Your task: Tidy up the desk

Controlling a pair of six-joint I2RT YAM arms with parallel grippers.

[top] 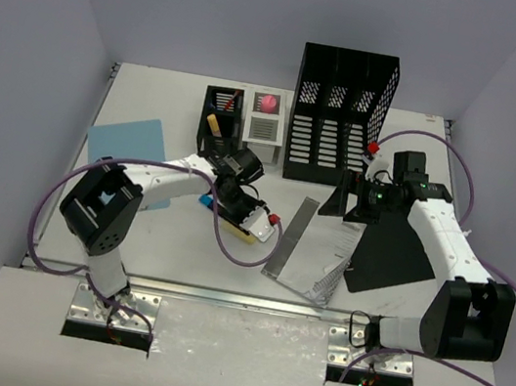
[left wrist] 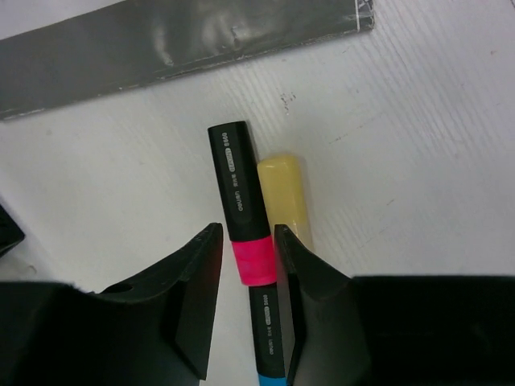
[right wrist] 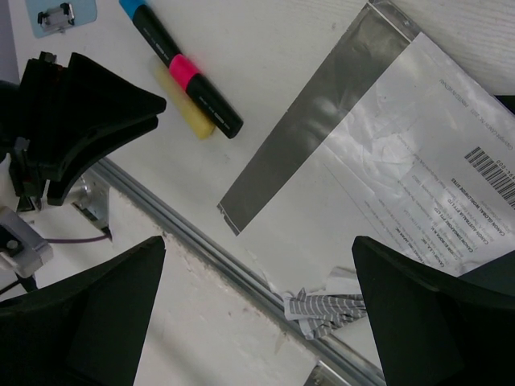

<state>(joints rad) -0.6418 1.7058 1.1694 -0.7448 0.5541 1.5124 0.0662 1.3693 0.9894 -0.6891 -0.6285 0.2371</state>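
Note:
The white desk (top: 156,240) holds two black markers end to end, one with a pink end and one with a blue end, lying flat beside a pale yellow stick (left wrist: 283,189). My left gripper (left wrist: 247,233) is low over the markers, its open jaws straddling the pink end. In the top view this gripper (top: 232,208) is at the desk's centre, with one marker's blue end (top: 205,200) showing. My right gripper (top: 345,206) is wide open and empty, held above the desk. Its own view (right wrist: 259,241) shows the markers (right wrist: 181,68) and the left fingers (right wrist: 96,104).
A grey mailer bag (top: 312,252) and a black sheet (top: 392,250) lie at the right. A black file rack (top: 340,118), a black pen cup (top: 220,122) and a white mesh holder (top: 265,120) stand at the back. A blue sheet (top: 128,142) lies left. A metal rail (top: 221,296) runs along the near edge.

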